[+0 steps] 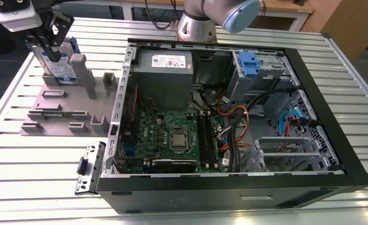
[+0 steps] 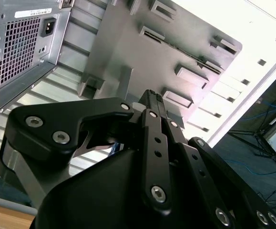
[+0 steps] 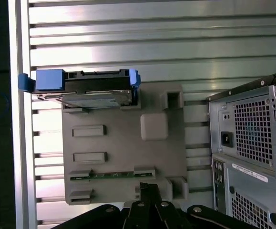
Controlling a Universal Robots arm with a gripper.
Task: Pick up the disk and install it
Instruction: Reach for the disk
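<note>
The slatted metal desk (image 1: 21, 159) carries an open computer case (image 1: 234, 193) and, at the exterior view's left, a grey fixture plate (image 1: 52, 117) lying flat just beside it. The disk (image 1: 62, 70) stands on edge in a slot at the far end of that plate, its blue bracket showing along the rim. In the first wrist view it sits there (image 3: 95, 95) on its own, with nothing around it. The claw (image 1: 54, 49) hangs above the plate near the disk. In both wrist views its black fingers seem to meet at the tip (image 3: 147, 187) (image 2: 153, 95), so I'd call it clenched on nothing. Inside the case, the drive cage with the blue latch (image 1: 249, 63) sits beside the grey power supply (image 1: 165, 70). By my reckoning the job has barely begun: the disk is neither lifted nor fitted.
</note>
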